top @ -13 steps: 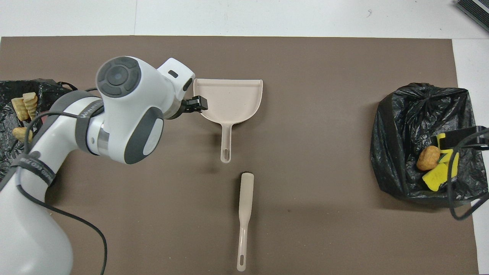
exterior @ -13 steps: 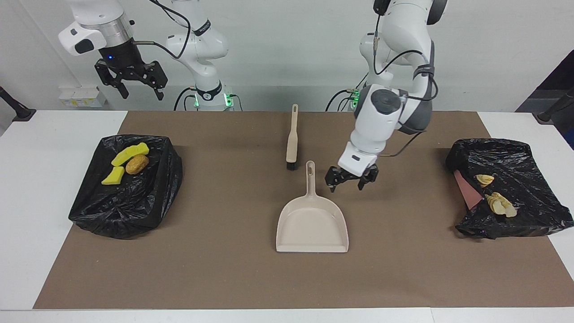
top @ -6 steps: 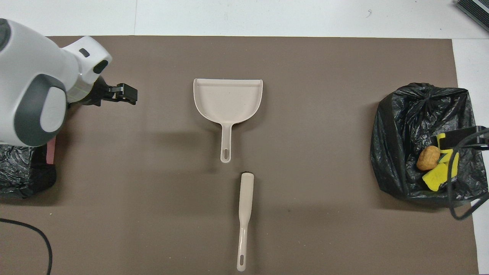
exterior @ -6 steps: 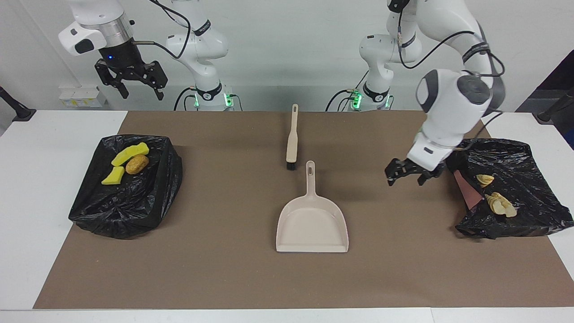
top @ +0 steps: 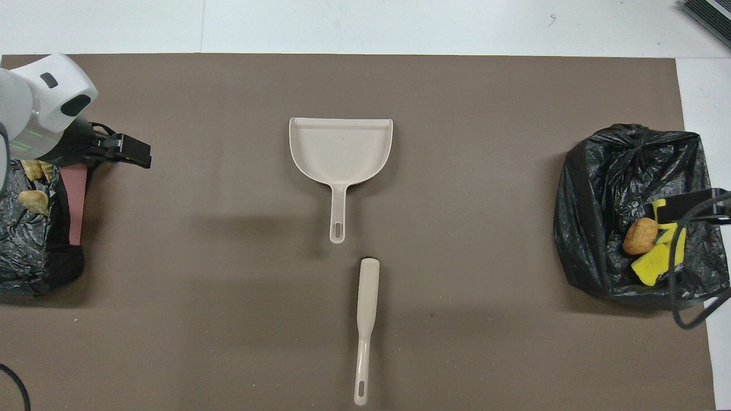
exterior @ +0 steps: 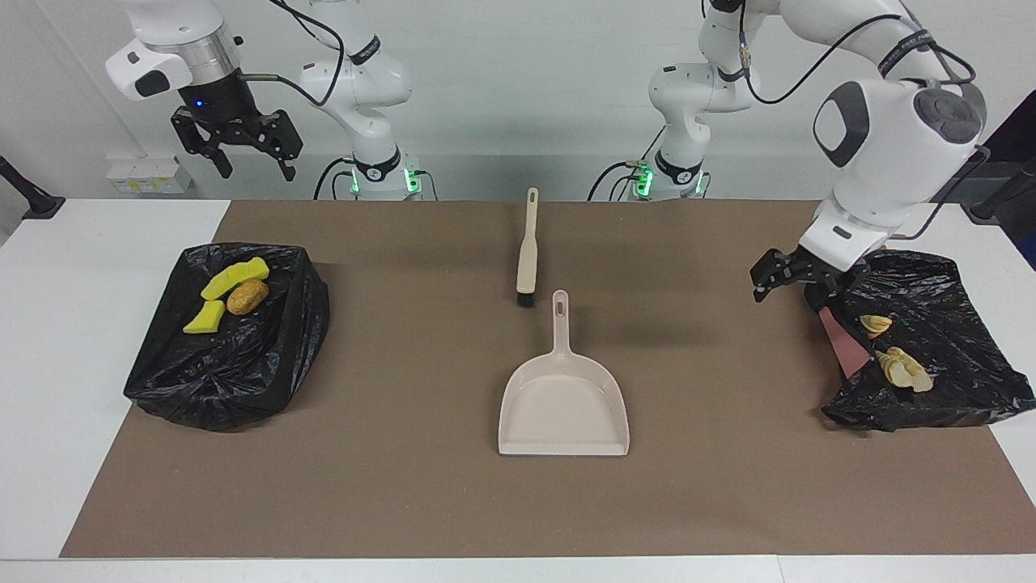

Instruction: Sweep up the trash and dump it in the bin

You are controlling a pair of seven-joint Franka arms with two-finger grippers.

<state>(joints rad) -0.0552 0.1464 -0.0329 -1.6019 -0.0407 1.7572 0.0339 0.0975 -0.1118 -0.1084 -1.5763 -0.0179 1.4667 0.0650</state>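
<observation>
With all trash binned and both grippers unclenched and empty, your 2 arms only need parking. Left gripper hangs over its bin's edge; right gripper waits high.

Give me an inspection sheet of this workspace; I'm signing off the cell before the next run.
Surface: brown mat on white table.
Job's things: yellow sponge chunks and brown lump in one black-bagged bin; pastry pieces in the second bin; dustpan and brush lie mid-mat, dustpan empty.
Clutter: nothing seen.
Grippers: left gripper open over second bin's edge; right gripper open, raised, waiting.
Cables: black cable over first bin.
Surroundings: white wall.
</observation>
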